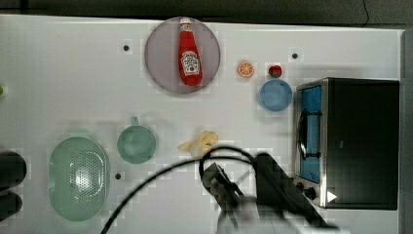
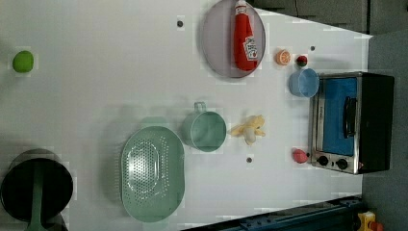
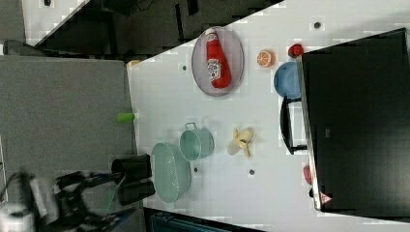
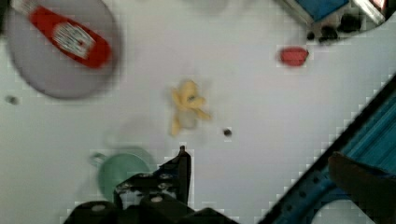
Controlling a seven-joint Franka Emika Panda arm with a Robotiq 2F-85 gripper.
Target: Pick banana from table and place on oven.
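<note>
Risk: banana (image 1: 200, 142) soft, splayed, lies low on table (image 1: 58, 87); fingers closing off-centre likely pinch only loose peel flap, fruit slips or drops before reaching oven (image 1: 363, 141). Cup (image 1: 137, 144) close beside banana; wide approach may knock it.

Gripper (image 4: 183, 161): fingers spread wide, holding nothing.

Banana relative to gripper: apart, not touching; gripper hangs above table, banana on bare table between cup and oven, clear of gripper tips.

A: Arm (image 1: 272, 195) position?
B: Enters at the top view's bottom edge, blurred, with a black cable looped over it.
A: End effector (image 4: 180, 161)?
B: Empty, fingers (image 4: 183, 163) spread wide, raised off the surface (image 4: 261, 116), touching nothing.
</note>
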